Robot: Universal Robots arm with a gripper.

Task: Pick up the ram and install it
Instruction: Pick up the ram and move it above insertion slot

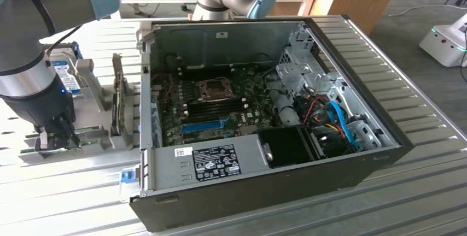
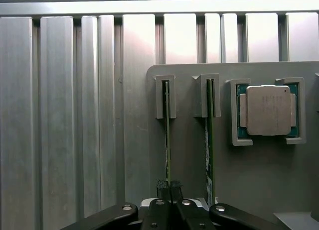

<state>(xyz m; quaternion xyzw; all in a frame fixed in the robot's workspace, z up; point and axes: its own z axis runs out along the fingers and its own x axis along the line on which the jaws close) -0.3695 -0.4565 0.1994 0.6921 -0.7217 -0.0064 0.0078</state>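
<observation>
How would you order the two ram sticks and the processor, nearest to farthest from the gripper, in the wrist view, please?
1. Ram, standing in its slot, between the gripper's closed fingertips.
2. Second ram, in the neighbouring slot.
3. Processor, in its square pocket beyond the second ram.

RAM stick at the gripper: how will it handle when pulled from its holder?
The RAM stick is a thin board seen edge-on: probably light and stiff, but fragile if bent sideways. It stands on edge in a slotted holder, so it may bind unless pulled straight. The gripper pinches a narrow spot; it could pivot.
</observation>
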